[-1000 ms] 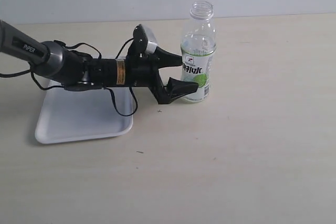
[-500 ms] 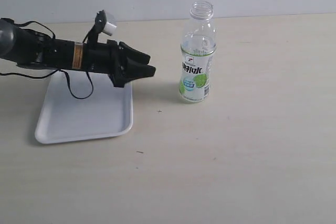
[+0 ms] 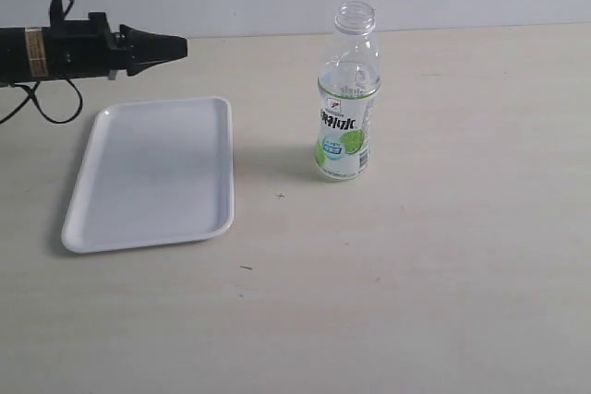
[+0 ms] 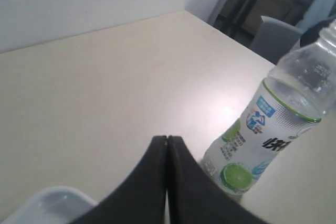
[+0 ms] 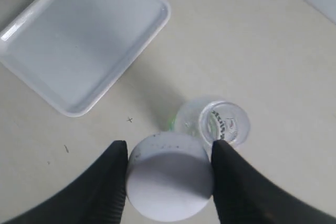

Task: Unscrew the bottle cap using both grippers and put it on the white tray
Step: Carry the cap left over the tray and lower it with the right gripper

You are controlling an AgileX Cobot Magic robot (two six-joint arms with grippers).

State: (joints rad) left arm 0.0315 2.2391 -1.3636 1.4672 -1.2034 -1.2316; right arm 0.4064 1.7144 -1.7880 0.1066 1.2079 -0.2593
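Above the bottle (image 3: 347,99), near the surface's far edge, the bottle cap (image 5: 169,182) is held clamped in the right gripper (image 5: 168,151). The left gripper (image 3: 181,44), pressed closed and empty, has been withdrawn beyond the white tray (image 3: 148,173); only placement remains.

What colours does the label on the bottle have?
White with green and blue patches and dark lettering; the label shows best in the left wrist view.
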